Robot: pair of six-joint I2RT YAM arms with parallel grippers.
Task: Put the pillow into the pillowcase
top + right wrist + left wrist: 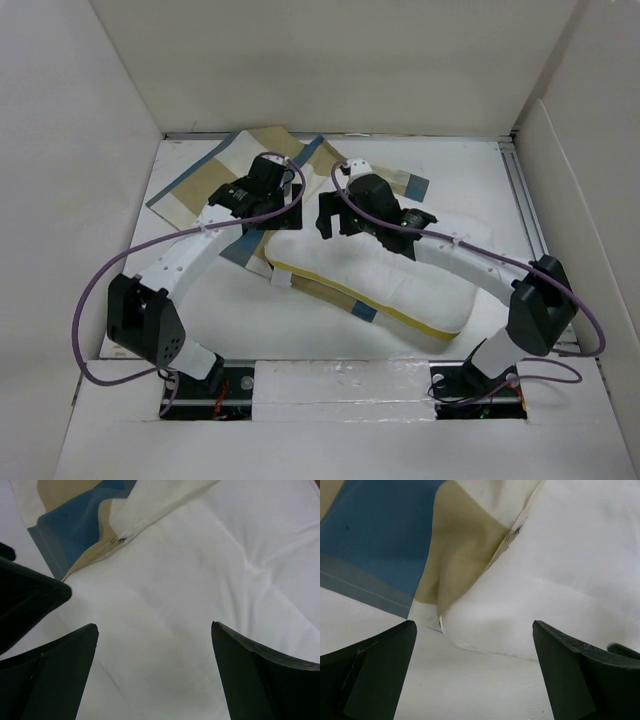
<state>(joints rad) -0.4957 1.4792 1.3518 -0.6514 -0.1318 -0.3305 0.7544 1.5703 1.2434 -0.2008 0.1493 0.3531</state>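
**Operator:** What are my grippers doing?

**Spotter:** Your left gripper (474,627) has its jaws spread wide with nothing between them. It hangs just above a corner of the pillow (400,285). Your right gripper (154,626) is spread just as wide and is also empty, over the pillow's white top. The two grippers are close together.

**Operator:** How does the pillow lie?

**Spotter:** It lies slantwise across the middle of the table (225,320). Its far-left corner is under your grippers and its near-right corner points toward your right arm's base. Most of it is uncovered.

**Operator:** And the pillowcase?

**Spotter:** The pillowcase (200,185) is spread at the far left of the table, behind your left gripper, and touches the pillow. At that corner the pillow's edge lies over the pillowcase, with tan and blue checks just behind. A tan strip with a blue patch also shows along the pillow's near edge. I cannot tell whether that strip is part of the cover.
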